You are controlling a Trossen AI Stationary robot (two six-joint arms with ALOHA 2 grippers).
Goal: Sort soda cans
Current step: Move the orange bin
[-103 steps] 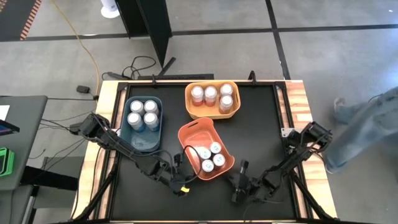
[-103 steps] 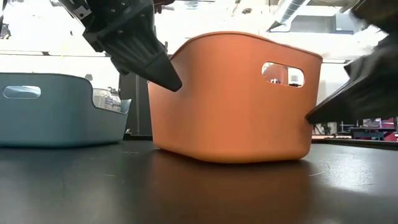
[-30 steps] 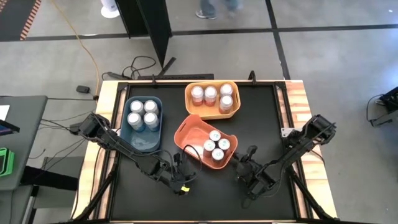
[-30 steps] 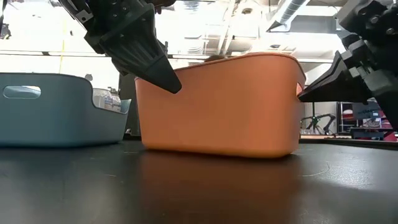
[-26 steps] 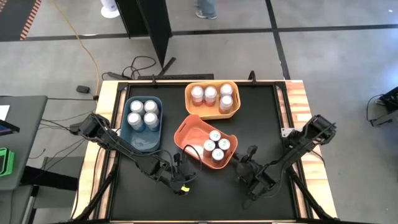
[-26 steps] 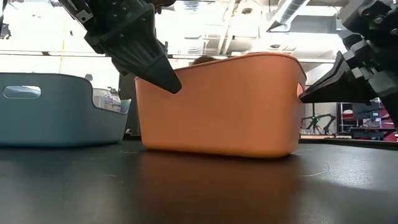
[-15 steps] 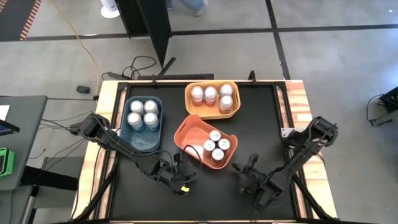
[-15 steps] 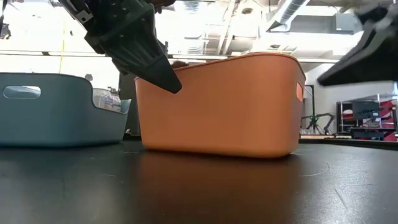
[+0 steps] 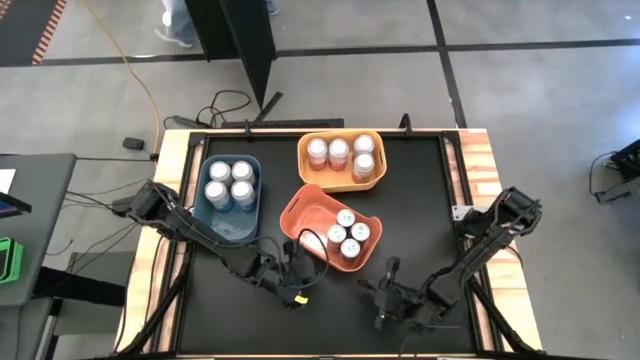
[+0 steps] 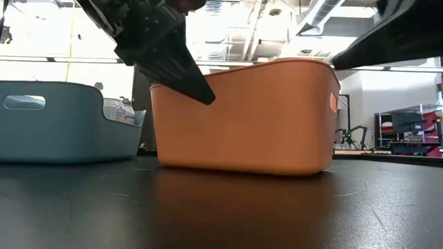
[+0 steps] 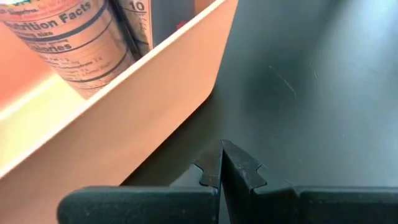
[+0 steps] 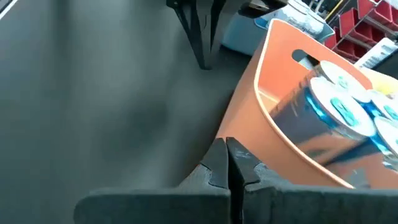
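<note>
High view first: twelve soda cans point(image 9: 348, 232) sit sorted in three bins on the black table point(image 9: 420, 190). Four are in the blue bin point(image 9: 231, 200) toward the left edge, four in the yellow bin point(image 9: 342, 160) near the far edge, and four with blue-marked tops in the orange bin point(image 9: 325, 228) at the middle, which is turned at an angle. The left gripper point(image 9: 296, 281) is down by the near edge, just beside the orange bin's near-left wall, fingers pressed together and holding nothing. From the left wrist view those fingertips point(image 11: 222, 163) are shut tight, close to the bin's pale outer wall, with can labels showing over the rim; whether the tips touch the wall I can't tell. The right gripper point(image 9: 385, 297) is also by the near edge, off the orange bin's near-right corner and clear of it, its fingers together too and empty. In the right wrist view the closed tips point along the table toward the orange bin, cans lying beyond its rim. The low view shows the left gripper's dark wedge in front of the orange bin's upper left.
</note>
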